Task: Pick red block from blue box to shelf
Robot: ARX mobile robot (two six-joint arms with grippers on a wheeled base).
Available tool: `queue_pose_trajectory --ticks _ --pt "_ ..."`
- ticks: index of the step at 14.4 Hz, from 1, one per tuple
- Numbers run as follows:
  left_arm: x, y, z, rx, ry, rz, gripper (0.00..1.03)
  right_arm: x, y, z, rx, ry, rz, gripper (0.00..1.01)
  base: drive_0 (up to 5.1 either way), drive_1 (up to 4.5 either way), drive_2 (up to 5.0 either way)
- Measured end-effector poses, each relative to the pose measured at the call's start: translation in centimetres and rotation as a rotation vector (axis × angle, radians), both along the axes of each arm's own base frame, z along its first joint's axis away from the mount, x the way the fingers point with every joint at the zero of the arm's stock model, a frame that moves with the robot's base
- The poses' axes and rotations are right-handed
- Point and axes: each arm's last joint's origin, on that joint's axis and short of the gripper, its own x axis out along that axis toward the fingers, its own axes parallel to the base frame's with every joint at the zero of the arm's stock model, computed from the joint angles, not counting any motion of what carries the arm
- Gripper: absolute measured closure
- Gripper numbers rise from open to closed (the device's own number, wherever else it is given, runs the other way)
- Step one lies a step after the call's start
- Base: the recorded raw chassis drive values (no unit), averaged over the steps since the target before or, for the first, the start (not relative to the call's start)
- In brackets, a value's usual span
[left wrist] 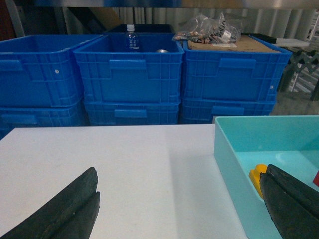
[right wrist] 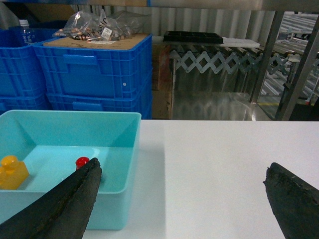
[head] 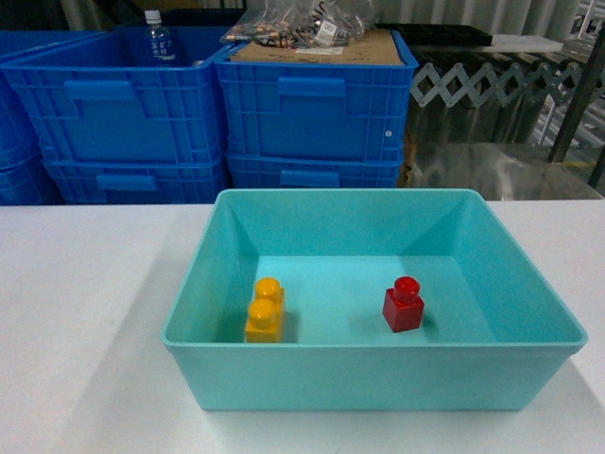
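The red block (head: 404,305) stands stud up on the floor of the blue box (head: 373,378), right of middle. This turquoise tub sits on the white table. In the right wrist view only the block's red stud (right wrist: 81,162) shows, beside my left finger. My right gripper (right wrist: 182,184) is open and empty over the bare table, right of the box (right wrist: 114,199). My left gripper (left wrist: 182,199) is open and empty over the table, left of the box (left wrist: 232,164). The shelf (right wrist: 267,62) shows as steel posts at the far right. Neither gripper appears in the head view.
A yellow two-stud brick (head: 266,310) stands in the box's left half. Stacked dark blue crates (head: 312,109) line the table's far edge, one holding a bottle (head: 159,43), another topped with cardboard and plastic bags (head: 302,28). A folding lattice gate (right wrist: 219,62) stands behind.
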Motion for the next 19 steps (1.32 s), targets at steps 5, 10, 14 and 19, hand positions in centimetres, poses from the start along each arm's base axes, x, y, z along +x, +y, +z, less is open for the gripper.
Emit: queue_pose_trajectory --ticks 5,10,14,19 --pt "0.00 0.00 0.00 0.000 0.000 0.000 0.05 0.00 0.00 0.00 0.000 0.000 0.000 0.03 0.0 0.00 0.0" --pt "0.00 0.00 0.00 0.000 0.000 0.000 0.05 0.00 0.00 0.00 0.000 0.000 0.000 0.03 0.0 0.00 0.0" --pt "0.00 0.00 0.00 0.000 0.000 0.000 0.05 0.00 0.00 0.00 0.000 0.000 0.000 0.03 0.0 0.00 0.0" --pt "0.00 0.00 0.00 0.000 0.000 0.000 0.05 0.00 0.00 0.00 0.000 0.000 0.000 0.03 0.0 0.00 0.0"
